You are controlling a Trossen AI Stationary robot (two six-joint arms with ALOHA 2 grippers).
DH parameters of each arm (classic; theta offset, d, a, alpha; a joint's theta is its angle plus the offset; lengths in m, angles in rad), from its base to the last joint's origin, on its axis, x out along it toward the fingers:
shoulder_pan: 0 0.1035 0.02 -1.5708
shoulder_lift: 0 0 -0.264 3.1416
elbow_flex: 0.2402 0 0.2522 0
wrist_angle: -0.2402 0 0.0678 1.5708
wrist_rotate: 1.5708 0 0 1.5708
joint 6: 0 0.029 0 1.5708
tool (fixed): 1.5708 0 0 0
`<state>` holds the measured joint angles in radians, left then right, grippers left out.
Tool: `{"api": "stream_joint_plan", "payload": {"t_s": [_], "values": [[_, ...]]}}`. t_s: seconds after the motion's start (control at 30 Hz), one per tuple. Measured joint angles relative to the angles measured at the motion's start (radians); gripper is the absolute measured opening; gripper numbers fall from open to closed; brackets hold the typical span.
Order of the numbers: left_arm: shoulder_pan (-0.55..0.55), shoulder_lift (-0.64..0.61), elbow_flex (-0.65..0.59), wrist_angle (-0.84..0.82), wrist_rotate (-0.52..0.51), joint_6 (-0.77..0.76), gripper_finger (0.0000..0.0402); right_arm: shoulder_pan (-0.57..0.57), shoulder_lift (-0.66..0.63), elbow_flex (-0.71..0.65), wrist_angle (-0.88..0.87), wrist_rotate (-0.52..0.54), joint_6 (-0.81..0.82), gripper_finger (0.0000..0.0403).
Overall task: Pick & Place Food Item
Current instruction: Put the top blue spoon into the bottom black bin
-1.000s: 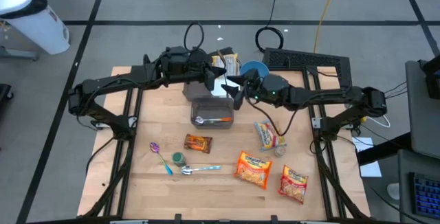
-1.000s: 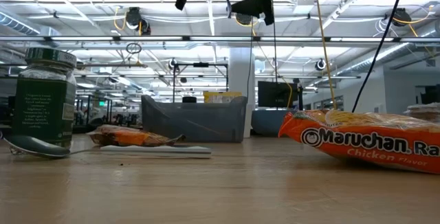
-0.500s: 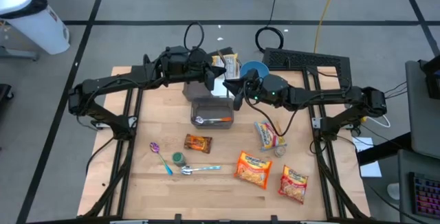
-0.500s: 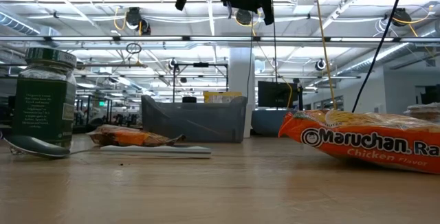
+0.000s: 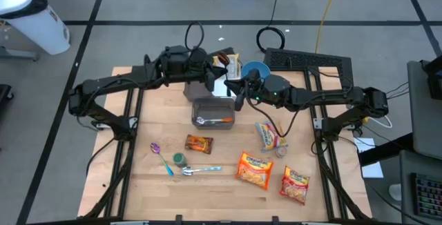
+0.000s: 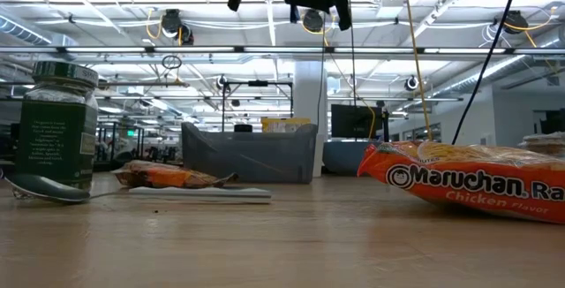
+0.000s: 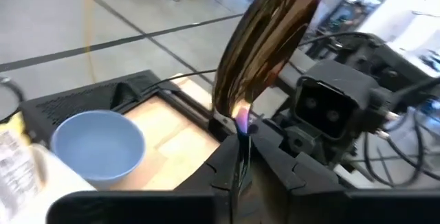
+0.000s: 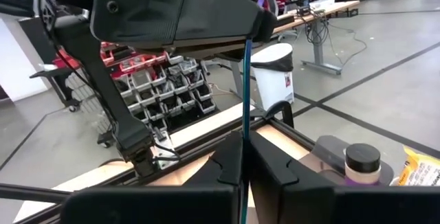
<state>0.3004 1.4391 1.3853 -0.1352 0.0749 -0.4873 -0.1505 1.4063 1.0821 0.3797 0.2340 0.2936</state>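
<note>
Pinching the spoon [image 7: 269, 42] with the left gripper [image 7: 240, 154], fingers starting to open on its handle, up in the air over the bin's [image 5: 195, 105] far rim. Pinching the same spoon from the opposite side with the right gripper [image 8: 245, 157], fingers pressed together on its thin handle, which runs as a mere line up to the left arm's fingers. Held by both at once, by the look of it, meeting nose to nose above the bin's far edge, left gripper [image 5: 210, 80] coming in from the left, right gripper [image 5: 239, 91] from the right.

Turning on one thing next: bin straight below and a touch nearer than the joined fingers, both arms about equally close to it. Seemingly a hand-over or a shared hold, calling for one side to let go before any lowering. Bowl of the spoon rising away from the left fingers, edge-on to the right wrist camera.

Beyond the bin, on its far side: a bowl [image 5: 254, 68], and a jar [image 8: 362, 163] close by.

Hard to make out:
- From above, little of the spoon but its bowl showing past the two grippers.
- From table height, both grippers cut off at the top, spoon hardly visible.
- Which arm bears the load: not possible to say.
</note>
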Motion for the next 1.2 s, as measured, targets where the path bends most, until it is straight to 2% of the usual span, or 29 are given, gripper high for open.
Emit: {"api": "stream_joint_plan", "payload": {"t_s": [0.2, 0.37, 0.53, 0.67, 0.93, 1.07, 1.2], "values": [[0.035, 0.000, 0.000, 0.038, 0.130, 0.006, 0.0084, 0.002, -0.001, 0.000, 0.020, -0.003, -0.010, 0.0001], [0.069, 0.000, 0.000, 0.045, 0.224, -0.036, 0.0145, 0.002, -0.001, 0.000, 0.019, -0.029, -0.010, 0.0001], [0.089, 0.000, 0.000, 0.056, 0.251, -0.066, 0.0214, 0.002, -0.001, 0.000, 0.043, -0.082, -0.007, 0.0001], [0.111, -0.008, 0.000, 0.099, 0.282, -0.054, 0.0249, -0.003, -0.011, 0.000, 0.053, -0.085, -0.007, 0.0001], [0.164, -0.085, 0.000, 0.117, 0.371, -0.042, 0.0270, -0.082, -0.097, 0.000, 0.061, -0.151, 0.019, 0.0000], [0.185, -0.157, 0.000, 0.051, 0.448, 0.004, 0.0262, -0.157, -0.149, 0.014, 0.050, -0.259, 0.085, 0.0000], [0.187, -0.256, 0.000, -0.078, 0.424, 0.095, 0.0250, -0.222, -0.175, 0.077, -0.085, -0.364, 0.077, 0.0000]]}}
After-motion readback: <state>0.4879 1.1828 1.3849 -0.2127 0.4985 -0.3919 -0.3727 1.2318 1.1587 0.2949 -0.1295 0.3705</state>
